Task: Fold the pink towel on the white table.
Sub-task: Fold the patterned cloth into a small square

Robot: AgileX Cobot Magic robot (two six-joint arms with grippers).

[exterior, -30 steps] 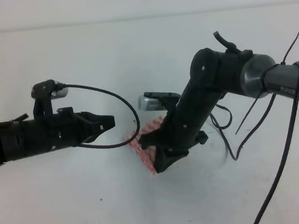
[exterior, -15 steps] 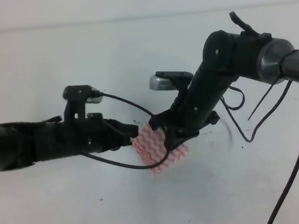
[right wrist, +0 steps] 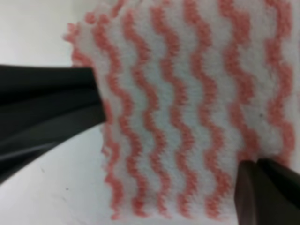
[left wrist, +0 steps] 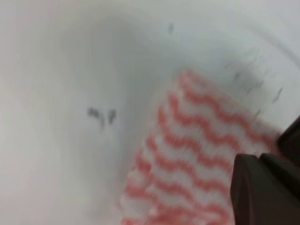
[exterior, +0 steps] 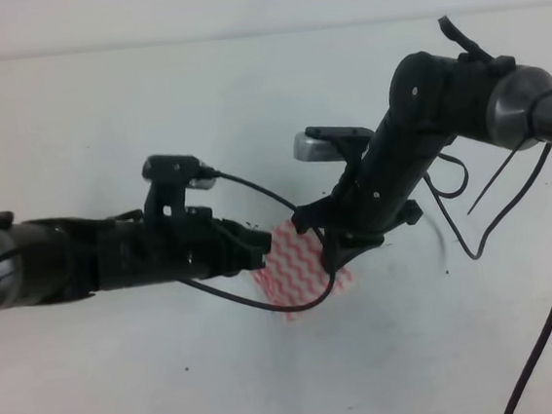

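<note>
Where the two black arms meet just right of the middle of the exterior high view, the pink towel (exterior: 301, 268) lies on the white table (exterior: 126, 378) as a small patch of white cloth with pink-red wavy stripes. The left gripper (exterior: 258, 251) reaches in from the left edge of the frame and ends at the towel's left edge; the right gripper (exterior: 331, 253) comes down from the upper right and sits over the towel's right side. A thin black cable (exterior: 266, 301) loops under the left arm and crosses the towel's lower part.

In the blurred left wrist view the towel (left wrist: 197, 154) fills the lower right, with a dark finger (left wrist: 262, 187) at its lower right corner; a few dark specks (left wrist: 101, 115) mark the table to the left. In the right wrist view the towel (right wrist: 187, 108) fills most of the frame, a dark finger (right wrist: 267, 192) resting at its lower right and the other arm's black tip (right wrist: 47, 108) touching its left edge.

Whether either claw is open or closed on the cloth cannot be told from these views.
</note>
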